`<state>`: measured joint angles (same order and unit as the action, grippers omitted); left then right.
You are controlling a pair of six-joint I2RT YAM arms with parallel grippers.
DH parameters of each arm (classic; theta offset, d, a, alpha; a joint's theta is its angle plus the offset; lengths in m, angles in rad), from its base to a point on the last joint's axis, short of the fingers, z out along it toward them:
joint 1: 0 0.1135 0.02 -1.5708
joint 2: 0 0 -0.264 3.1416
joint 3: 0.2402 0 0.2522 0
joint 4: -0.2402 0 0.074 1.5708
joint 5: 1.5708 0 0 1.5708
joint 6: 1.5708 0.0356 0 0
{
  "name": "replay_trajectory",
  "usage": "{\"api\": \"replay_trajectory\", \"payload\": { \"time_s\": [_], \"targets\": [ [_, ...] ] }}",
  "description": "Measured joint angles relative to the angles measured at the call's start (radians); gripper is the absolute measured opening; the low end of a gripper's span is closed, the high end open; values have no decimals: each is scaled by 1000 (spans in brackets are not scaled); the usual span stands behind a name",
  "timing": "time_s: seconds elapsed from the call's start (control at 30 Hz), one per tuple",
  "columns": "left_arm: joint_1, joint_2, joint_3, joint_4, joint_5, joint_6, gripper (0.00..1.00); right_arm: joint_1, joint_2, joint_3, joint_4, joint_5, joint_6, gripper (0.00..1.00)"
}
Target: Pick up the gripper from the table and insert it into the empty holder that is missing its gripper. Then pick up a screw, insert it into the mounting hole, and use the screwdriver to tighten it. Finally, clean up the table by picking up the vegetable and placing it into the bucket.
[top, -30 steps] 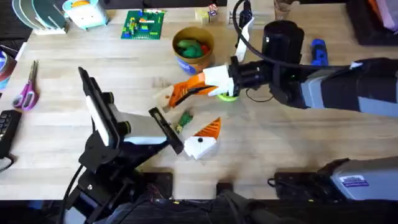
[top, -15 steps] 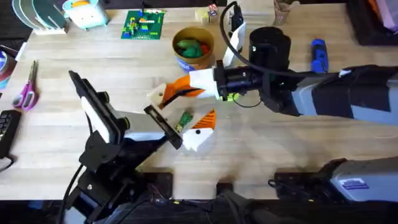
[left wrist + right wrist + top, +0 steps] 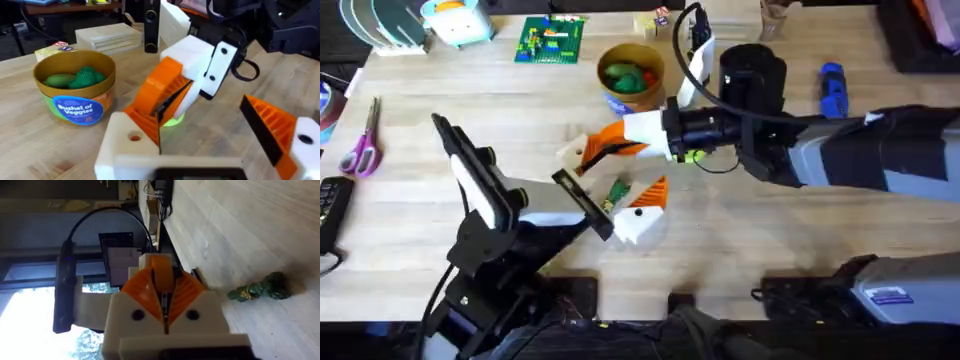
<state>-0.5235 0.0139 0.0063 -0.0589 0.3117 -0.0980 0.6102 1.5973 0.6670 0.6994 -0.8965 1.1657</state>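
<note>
Right gripper (image 3: 598, 153) jaws are clamped on the orange ribbed fingertip pad (image 3: 161, 272), holding it seated in the white holder (image 3: 125, 150). The left gripper (image 3: 608, 182) jaws are spread apart.

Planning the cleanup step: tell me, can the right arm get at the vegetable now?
Probably yes. The vegetable lies bare on the table just below the right pincer, nothing over it. That pincer's orange pads are pressed together, so it must open first.

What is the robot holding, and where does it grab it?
The right gripper pinches the small orange pad by one end, between its fingertips. The left gripper holds nothing.
</note>
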Motion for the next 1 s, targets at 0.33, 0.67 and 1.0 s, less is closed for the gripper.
{"api": "replay_trajectory", "payload": {
  "time_s": [0.33,0.67,1.0],
  "targets": [
    [6,0,0,0,10,-1,993,0,0,0,-1,-1,-9,13],
    [6,0,0,0,13,0,993,0,0,0,-8,-3,-15,248],
    [6,0,0,2,24,0,993,-12,0,0,-20,-29,-17,361]
  ]
}}
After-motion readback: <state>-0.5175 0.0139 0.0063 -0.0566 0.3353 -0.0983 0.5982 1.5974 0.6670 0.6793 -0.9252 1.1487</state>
